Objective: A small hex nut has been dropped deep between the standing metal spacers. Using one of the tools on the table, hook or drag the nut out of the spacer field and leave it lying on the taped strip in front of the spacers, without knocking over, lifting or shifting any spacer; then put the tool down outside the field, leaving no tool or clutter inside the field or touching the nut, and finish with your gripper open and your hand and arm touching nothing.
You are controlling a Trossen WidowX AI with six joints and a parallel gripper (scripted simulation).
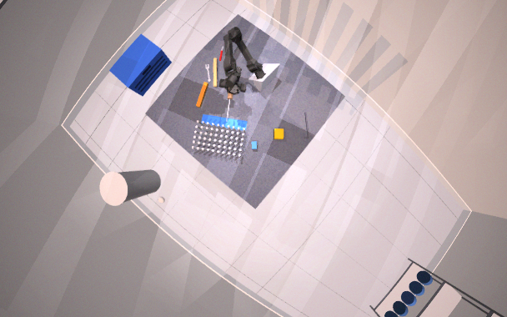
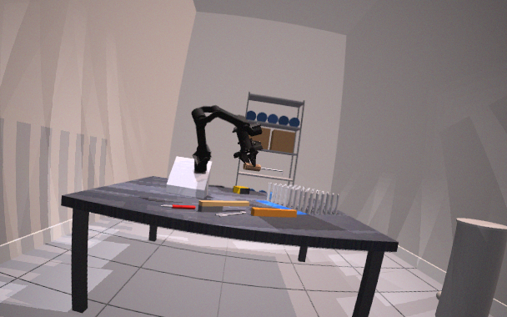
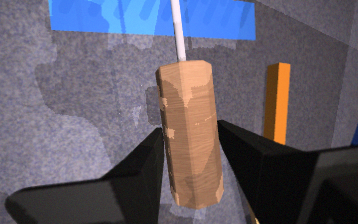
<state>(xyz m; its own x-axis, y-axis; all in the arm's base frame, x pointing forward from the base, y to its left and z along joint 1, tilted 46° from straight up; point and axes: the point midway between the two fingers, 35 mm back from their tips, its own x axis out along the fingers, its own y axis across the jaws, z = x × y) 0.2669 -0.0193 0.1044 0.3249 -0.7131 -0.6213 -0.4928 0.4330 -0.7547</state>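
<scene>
My gripper [image 1: 229,93] [image 2: 251,163] [image 3: 189,129] is shut on the wooden handle [image 3: 190,130] [image 2: 252,167] of a tool with a thin pale rod [image 3: 178,30] [image 1: 228,109] [image 2: 272,169]. It holds the tool level, high above the table. The rod points toward the blue taped strip [image 1: 223,122] [image 3: 105,20] [image 2: 273,205]. The field of standing metal spacers [image 1: 218,141] [image 2: 303,197] lies just beyond the strip. The hex nut is hidden among the spacers in all views.
An orange bar [image 1: 202,94] [image 2: 273,212] [image 3: 277,100], a tan bar [image 1: 214,72] [image 2: 223,204], a wrench [image 1: 208,72] and a red screwdriver [image 1: 221,53] [image 2: 178,206] lie left of the arm. A yellow block [image 1: 278,133], a small blue block [image 1: 254,144] and a dark rod [image 1: 306,124] lie right of the field.
</scene>
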